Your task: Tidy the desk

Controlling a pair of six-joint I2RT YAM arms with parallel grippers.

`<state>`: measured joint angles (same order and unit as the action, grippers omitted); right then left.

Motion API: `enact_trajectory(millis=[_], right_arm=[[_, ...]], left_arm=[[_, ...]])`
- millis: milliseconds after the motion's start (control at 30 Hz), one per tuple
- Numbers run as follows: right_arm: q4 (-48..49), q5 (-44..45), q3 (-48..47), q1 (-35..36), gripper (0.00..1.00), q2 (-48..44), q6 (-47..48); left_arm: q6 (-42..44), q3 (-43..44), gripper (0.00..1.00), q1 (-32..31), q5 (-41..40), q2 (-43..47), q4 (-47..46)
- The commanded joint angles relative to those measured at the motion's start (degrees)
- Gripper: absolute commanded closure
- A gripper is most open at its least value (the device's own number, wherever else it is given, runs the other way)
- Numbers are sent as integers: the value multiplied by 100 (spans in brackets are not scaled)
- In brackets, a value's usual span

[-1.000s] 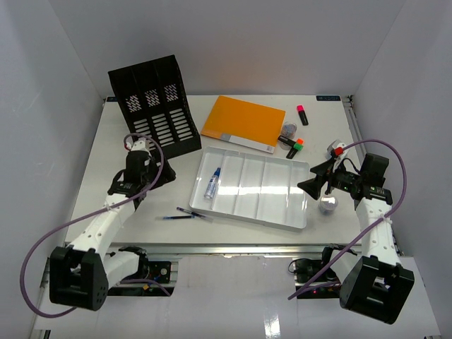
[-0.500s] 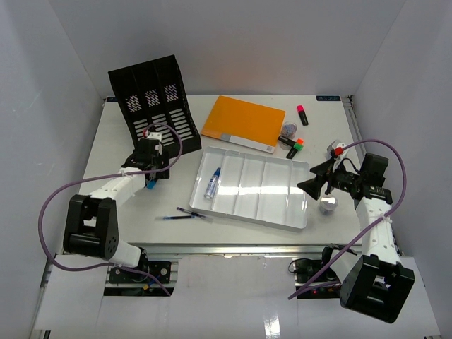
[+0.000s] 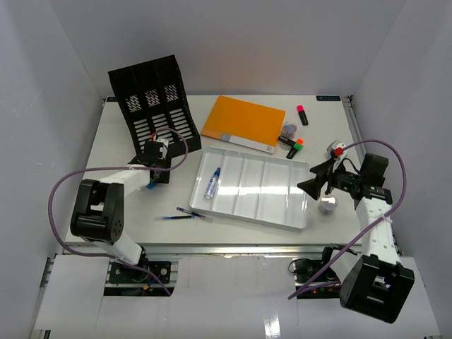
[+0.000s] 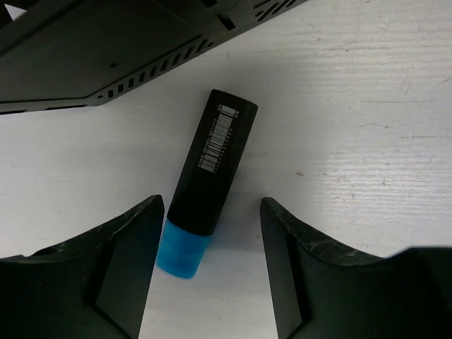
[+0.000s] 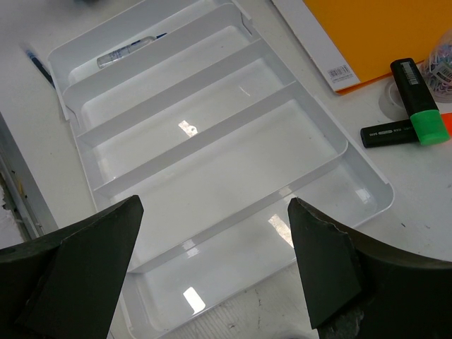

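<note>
The white worktop (image 3: 106,150) spans the whole scene under both arms, its metal rail along the near edge. At its left, just near of the black file rack (image 3: 155,102), the left pincer (image 4: 212,212) stands apart, one finger either side of a black highlighter (image 4: 212,166) with a blue cap that lies flat on the worktop; whether either finger touches it I cannot tell. The right pincer (image 5: 213,212) is also apart, holding nothing, above the right end of the white compartmented tray (image 5: 198,138). A marker (image 3: 212,183) lies in the tray's leftmost compartment. An orange folder (image 3: 244,121) lies beyond the tray, with a green-capped highlighter (image 5: 417,106) just right of it.
</note>
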<state>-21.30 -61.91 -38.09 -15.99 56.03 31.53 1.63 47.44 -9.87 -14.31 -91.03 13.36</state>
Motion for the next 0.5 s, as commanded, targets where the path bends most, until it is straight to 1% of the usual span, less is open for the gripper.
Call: enact_trajectory(millis=[0, 67, 233, 267, 367, 467], right_arm=[[-64, -187, -103, 26, 10, -86, 55], [-67, -182, -110, 26, 10, -92, 55], [-79, -192, -120, 26, 10, -116, 64], [-84, -198, -120, 26, 10, -126, 64], [-85, -207, -121, 26, 10, -137, 65], [-89, -217, -129, 26, 10, -150, 72]], left_arm=[[-11, 17, 33, 37, 221, -23, -62], [-69, 3, 36, 37, 314, -53, -24], [-353, -21, 57, 34, 601, 73, 134], [-379, -47, 59, 29, 674, 130, 139], [-449, -141, 62, 29, 834, 361, 188], [-575, -203, 71, 24, 1097, 632, 247]])
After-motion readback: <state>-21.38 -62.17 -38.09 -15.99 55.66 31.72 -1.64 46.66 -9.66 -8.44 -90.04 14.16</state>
